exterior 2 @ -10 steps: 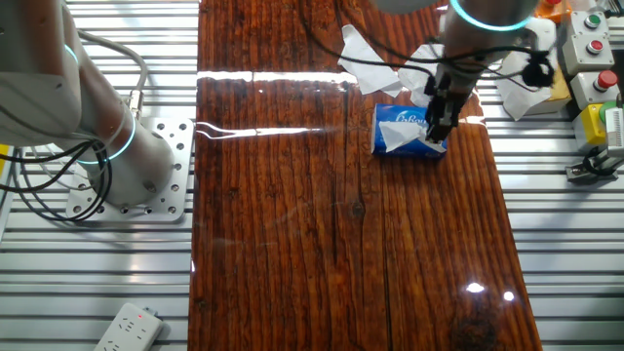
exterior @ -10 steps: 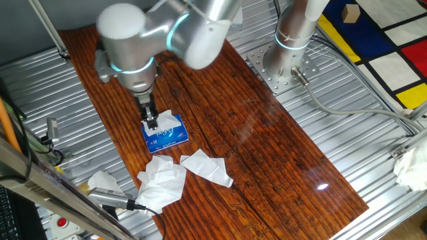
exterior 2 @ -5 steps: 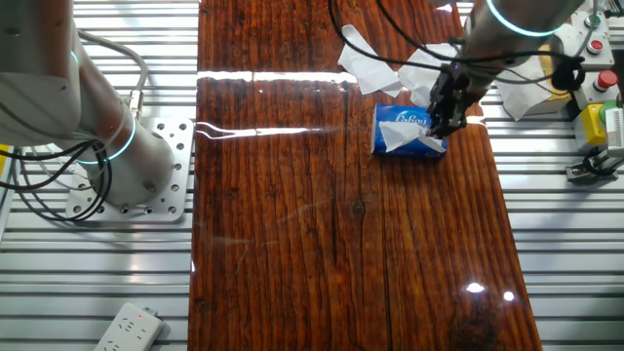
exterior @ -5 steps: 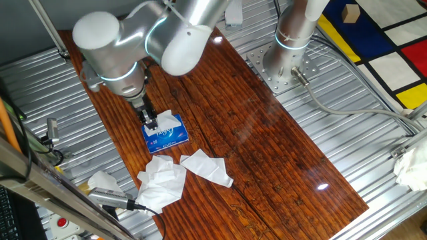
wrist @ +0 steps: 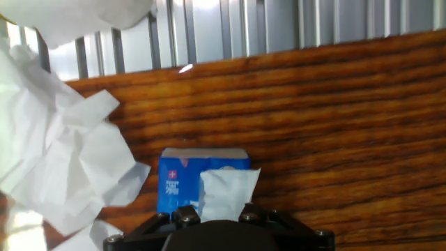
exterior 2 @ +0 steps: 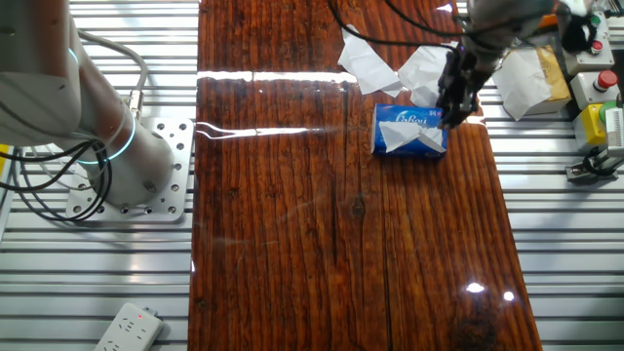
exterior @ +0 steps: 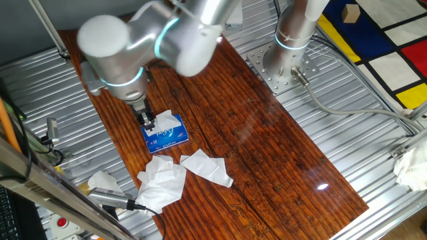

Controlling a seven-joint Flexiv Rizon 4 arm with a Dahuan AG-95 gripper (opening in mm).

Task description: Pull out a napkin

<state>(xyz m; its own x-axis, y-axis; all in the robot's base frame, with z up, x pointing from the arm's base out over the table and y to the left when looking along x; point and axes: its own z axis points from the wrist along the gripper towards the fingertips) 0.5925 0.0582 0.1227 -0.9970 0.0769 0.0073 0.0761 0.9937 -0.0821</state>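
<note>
Hand view, nearest first: the claw [wrist: 221,222] sits at the bottom edge, its dark housing filling the lower middle. A white napkin [wrist: 226,194] rises from the top of a small blue tissue pack [wrist: 178,183] and lies on the pack, below the raised claw. The pack lies flat on the wooden counter [wrist: 334,104]. To the left, loose crumpled tissues [wrist: 66,160] lie on the counter, apart from the pack. Beyond the counter's far edge is ribbed metal decking [wrist: 279,24].

One fixed view: the claw [exterior: 148,121] points down at the rear corner of the tissue pack [exterior: 165,134], well above it; the finger spacing is hidden by the arm [exterior: 133,47]. The napkin [exterior: 167,120] stands out of the pack top as a white tuft below the claw. Loose tissues [exterior: 180,173] lie nearer the camera on the counter [exterior: 267,153], near the pack but not touching it. A second arm's base [exterior: 290,40] stands on the decking at the far side.

The other fixed view: the claw [exterior 2: 453,109] is raised near the upper right corner of the pack [exterior 2: 409,130], with the napkin [exterior 2: 405,142] protruding from the pack's slot. Loose tissues [exterior 2: 375,68] lie beyond the pack. A white power strip [exterior 2: 127,327] lies at lower left.
</note>
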